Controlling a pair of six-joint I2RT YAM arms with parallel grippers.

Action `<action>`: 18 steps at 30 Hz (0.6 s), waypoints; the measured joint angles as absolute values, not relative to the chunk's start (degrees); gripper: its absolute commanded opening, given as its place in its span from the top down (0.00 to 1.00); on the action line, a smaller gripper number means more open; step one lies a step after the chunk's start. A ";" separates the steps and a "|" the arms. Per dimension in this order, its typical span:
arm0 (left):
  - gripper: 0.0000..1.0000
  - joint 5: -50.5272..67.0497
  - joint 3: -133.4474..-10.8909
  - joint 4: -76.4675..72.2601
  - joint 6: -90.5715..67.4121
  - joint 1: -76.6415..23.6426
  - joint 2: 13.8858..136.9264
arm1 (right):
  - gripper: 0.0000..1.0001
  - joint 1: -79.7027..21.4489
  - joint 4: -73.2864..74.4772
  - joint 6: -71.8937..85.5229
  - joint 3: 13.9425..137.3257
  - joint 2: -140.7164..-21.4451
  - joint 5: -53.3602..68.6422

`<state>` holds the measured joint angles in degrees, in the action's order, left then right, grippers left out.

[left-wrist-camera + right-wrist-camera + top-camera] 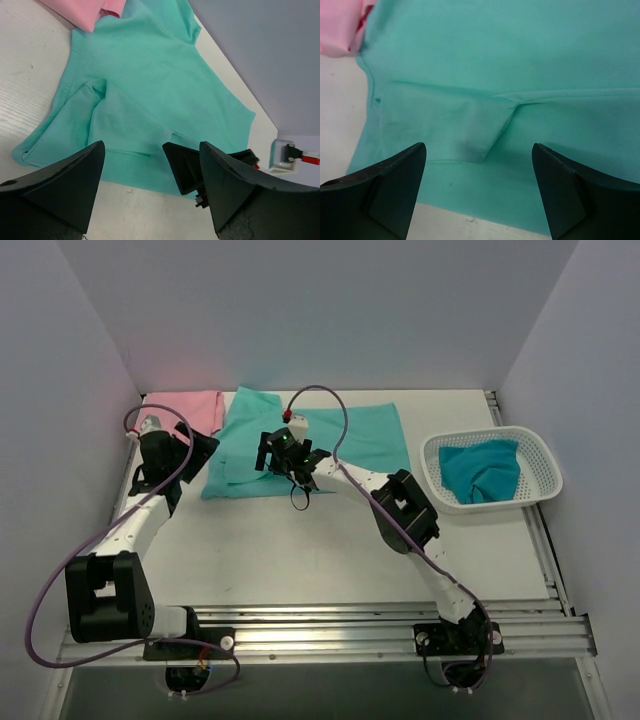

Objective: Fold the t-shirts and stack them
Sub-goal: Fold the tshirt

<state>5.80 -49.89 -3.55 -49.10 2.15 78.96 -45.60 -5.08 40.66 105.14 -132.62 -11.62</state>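
Three t-shirts are lying in view. The mint-green t-shirt [340,435] is spreading flat across the far middle of the desk [300,550], and one flap near its left side is lying folded inward over the body, making a doubled panel with a slanted corner. The pink t-shirt [190,408] is lying folded at the far left corner, its edge meeting the mint-green one. The teal t-shirt [480,470] is resting crumpled inside the white mesh basket [545,465], which is standing at the right side of the desk, well apart from the other two.

Both pincers are standing released, jaws wide apart and gripping nothing. The right pincer [268,452] is hovering over the left part of the mint-green t-shirt; in its wrist view the right pincer [478,147] is framing the folded panel and the shirt's near hem between its dark fingers. Whether those fingers are touching the cloth, I cannot tell. The left pincer [195,455] is hanging just beside the shirt's left edge, near the pink t-shirt; in its own wrist view the left pincer [151,150] is looking across the mint-green cloth, with the right pincer's black tip showing between its fingers.
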 measured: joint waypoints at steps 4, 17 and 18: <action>0.15 5.80 -49.78 -3.64 -49.04 2.66 78.63 | 0.18 -44.99 -4.71 41.19 105.21 -135.04 -10.31; 0.15 6.09 -49.23 -4.56 -49.06 3.11 79.77 | 0.22 -44.69 -5.93 43.66 107.09 -135.63 -9.52; 0.15 6.11 -49.23 -4.56 -49.06 3.11 80.07 | 0.22 -44.73 -5.93 43.81 107.18 -135.63 -9.52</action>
<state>6.11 -49.23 -4.56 -49.06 3.11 80.07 -44.73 -5.93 43.81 107.18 -135.63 -9.52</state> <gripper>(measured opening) 0.848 0.785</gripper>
